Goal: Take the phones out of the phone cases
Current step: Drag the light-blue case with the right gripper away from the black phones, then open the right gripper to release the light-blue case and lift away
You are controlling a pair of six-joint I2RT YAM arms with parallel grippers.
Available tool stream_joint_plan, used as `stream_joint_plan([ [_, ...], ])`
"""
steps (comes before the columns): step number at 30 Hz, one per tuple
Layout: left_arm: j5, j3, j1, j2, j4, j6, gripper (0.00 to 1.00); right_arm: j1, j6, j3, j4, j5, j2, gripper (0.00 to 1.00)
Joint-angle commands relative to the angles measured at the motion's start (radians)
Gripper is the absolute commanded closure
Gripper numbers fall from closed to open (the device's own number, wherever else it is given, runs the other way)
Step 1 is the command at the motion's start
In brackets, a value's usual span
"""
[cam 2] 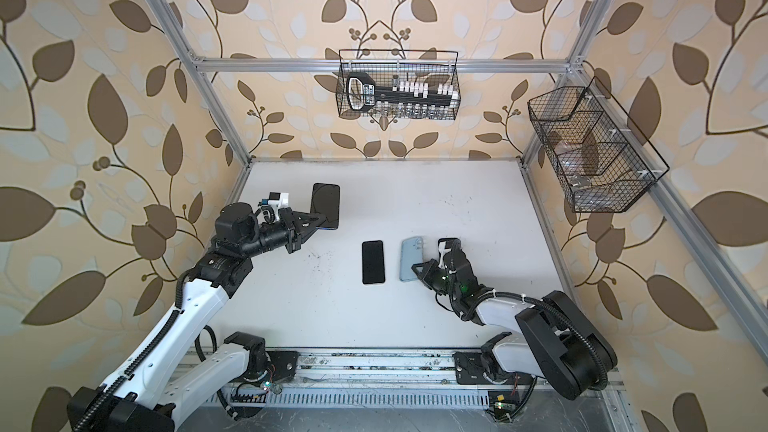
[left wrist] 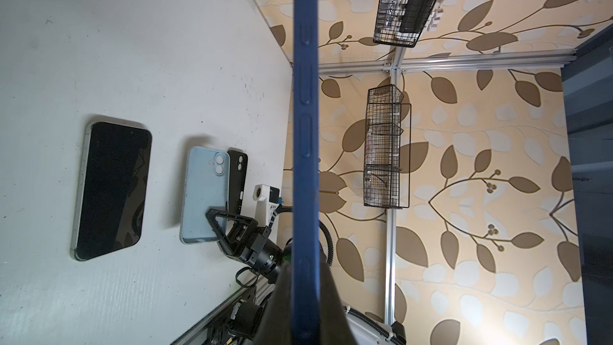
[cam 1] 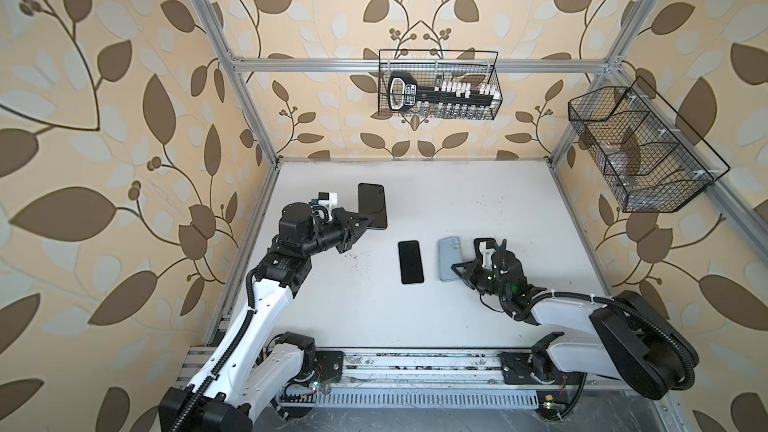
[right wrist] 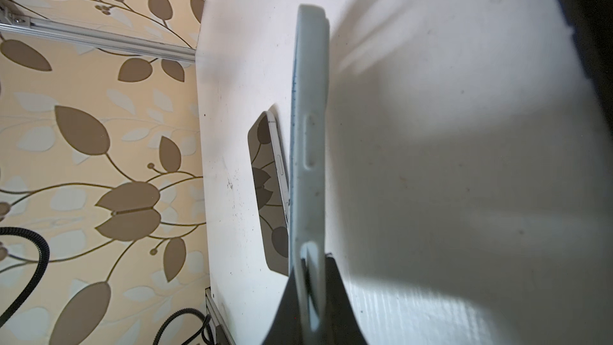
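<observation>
The cased phone (cam 1: 371, 199), in its navy case (left wrist: 303, 127), hangs above the bench (cam 1: 519, 209), beyond and to the left of the bare phone (cam 1: 410, 261) that lies screen-up mid-bench. The left tool (cam 1: 371, 223) is clenched on its left long side, towards the near end, jaws pressing screen and back. Its long axis runs across the tool's direction, away from the robot and roughly parallel to the bare phone's.

The right tool (cam 1: 457, 271) sits on the bare phone's other side, well apart from the cased phone. It is clenched on the near end of a pale blue case (cam 1: 448, 253), and that case is empty. A black case (left wrist: 238, 167) lies further right again.

Peeling likely needs a second grip on the free far end, so the right tool would have to let go and cross over the bare phone. The air around that far end is open, but the bench's back edge is near.
</observation>
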Motion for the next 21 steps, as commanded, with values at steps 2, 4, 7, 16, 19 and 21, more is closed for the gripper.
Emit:
stream_joint_plan([
  [2,0.041,0.003,0.021,-0.019,0.088,0.023,1.0,0.01,0.081,0.034,0.078,0.091,0.038,0.95],
  [4,0.047,0.004,0.028,-0.018,0.086,0.026,1.0,0.012,0.087,0.045,0.1,0.086,0.069,0.94],
  [7,0.056,0.001,0.038,-0.015,0.085,0.03,1.0,0.012,0.096,0.057,0.137,0.073,0.121,0.93],
  [16,0.081,-0.002,0.067,-0.013,0.075,0.045,1.0,0.021,0.057,0.092,0.1,0.088,0.164,0.71],
  [19,0.089,-0.002,0.073,-0.002,0.081,0.047,1.0,0.021,0.052,0.095,0.08,0.09,0.161,0.62],
  [21,0.092,0.0,0.076,0.0,0.084,0.047,1.0,0.021,0.051,0.097,0.058,0.094,0.155,0.58],
])
